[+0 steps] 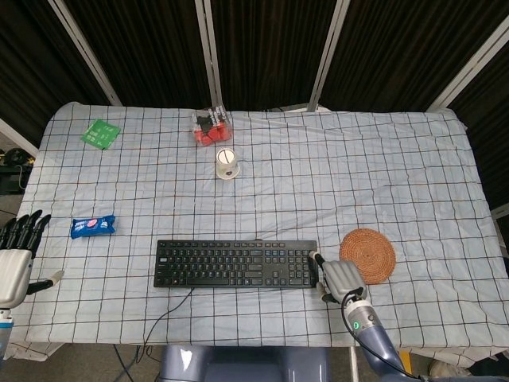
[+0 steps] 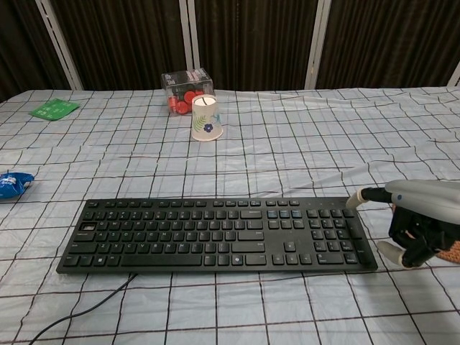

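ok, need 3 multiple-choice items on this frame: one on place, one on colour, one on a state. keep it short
1. Where is the right hand?
A. at the right end of the keyboard
B. over the paper cup
C. on the green packet

2. What colour is the snack packet near the left hand?
A. yellow
B. blue
C. white

3. How is the paper cup standing?
A. on its side
B. crushed flat
C. upside down

Answers: 1 A, the hand sits beside the keyboard's right edge, by the woven coaster. 2 B, its wrapper is blue in both views. 3 C, in the chest view it widens downward, its wide end on the cloth.
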`<action>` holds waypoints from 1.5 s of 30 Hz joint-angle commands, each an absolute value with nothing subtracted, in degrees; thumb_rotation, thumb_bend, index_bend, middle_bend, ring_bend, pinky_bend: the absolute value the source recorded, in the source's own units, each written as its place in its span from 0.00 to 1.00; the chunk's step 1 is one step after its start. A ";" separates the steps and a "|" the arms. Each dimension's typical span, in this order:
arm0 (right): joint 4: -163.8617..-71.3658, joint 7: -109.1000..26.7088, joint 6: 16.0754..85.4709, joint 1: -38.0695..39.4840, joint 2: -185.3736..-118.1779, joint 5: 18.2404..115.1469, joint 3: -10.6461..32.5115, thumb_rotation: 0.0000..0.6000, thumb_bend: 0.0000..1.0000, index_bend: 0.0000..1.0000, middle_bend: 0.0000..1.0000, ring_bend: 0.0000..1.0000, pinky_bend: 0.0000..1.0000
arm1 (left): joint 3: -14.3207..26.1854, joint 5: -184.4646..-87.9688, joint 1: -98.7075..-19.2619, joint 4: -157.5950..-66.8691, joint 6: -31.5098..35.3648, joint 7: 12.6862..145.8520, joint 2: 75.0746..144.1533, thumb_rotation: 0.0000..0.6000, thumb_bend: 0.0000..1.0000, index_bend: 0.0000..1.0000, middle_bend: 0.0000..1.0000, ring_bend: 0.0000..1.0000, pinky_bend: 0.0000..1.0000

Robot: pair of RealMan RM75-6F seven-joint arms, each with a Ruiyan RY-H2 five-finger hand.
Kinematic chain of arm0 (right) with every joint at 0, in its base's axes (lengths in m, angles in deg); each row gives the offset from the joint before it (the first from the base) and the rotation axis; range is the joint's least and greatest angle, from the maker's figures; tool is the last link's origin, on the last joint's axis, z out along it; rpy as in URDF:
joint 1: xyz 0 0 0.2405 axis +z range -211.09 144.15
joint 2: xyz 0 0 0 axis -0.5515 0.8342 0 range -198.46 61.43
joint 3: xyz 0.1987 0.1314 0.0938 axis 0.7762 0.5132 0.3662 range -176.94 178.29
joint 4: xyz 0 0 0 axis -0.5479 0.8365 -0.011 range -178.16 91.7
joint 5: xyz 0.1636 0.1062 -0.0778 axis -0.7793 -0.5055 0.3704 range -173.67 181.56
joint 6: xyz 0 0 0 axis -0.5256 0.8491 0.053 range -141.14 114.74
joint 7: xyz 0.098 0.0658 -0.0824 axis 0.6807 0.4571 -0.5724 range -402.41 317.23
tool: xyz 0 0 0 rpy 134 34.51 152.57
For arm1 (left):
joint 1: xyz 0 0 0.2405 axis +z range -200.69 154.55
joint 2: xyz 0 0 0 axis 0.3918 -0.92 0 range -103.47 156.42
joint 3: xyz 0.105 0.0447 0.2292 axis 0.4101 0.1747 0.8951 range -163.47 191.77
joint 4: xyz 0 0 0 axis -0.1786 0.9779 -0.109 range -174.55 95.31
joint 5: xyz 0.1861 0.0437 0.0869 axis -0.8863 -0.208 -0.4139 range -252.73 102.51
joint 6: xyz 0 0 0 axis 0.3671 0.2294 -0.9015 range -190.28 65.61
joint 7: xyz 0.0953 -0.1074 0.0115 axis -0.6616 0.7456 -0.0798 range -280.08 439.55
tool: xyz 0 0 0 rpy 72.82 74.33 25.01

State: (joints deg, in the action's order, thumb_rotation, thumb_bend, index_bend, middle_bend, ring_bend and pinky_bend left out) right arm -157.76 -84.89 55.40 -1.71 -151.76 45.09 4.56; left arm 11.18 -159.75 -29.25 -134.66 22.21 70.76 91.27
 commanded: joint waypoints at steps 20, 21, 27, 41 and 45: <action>-153.92 -83.96 55.88 0.56 -155.66 41.11 4.94 1.00 0.52 0.12 0.88 0.87 0.72 | 11.12 -159.26 -29.50 -135.22 21.73 70.53 91.17 1.00 0.08 0.00 0.00 0.00 0.00; -153.73 -84.11 55.94 0.64 -155.88 41.00 4.84 1.00 0.53 0.12 0.88 0.87 0.72 | 11.11 -159.20 -29.51 -135.21 21.69 70.55 91.16 1.00 0.08 0.00 0.00 0.00 0.00; -152.39 -84.61 56.38 1.05 -157.35 39.39 4.75 1.00 0.53 0.11 0.89 0.87 0.72 | 11.09 -159.02 -29.62 -135.31 21.41 70.79 91.05 1.00 0.08 0.00 0.00 0.00 0.00; -152.40 -85.31 57.41 1.45 -158.04 38.18 4.21 1.00 0.53 0.11 0.89 0.87 0.72 | 11.04 -158.87 -29.73 -135.57 21.34 70.53 91.06 1.00 0.08 0.00 0.00 0.00 0.00; -152.60 -85.29 57.88 1.53 -157.98 38.39 4.19 1.00 0.53 0.11 0.89 0.87 0.72 | 11.06 -158.74 -29.69 -135.71 21.35 70.46 91.07 1.00 0.08 0.00 0.00 0.00 0.00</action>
State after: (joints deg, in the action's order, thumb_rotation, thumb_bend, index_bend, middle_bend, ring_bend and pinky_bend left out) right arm -152.53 -85.35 57.78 1.52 -158.02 38.26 4.16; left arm 11.06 -158.74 -29.69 -135.70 21.34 70.47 91.07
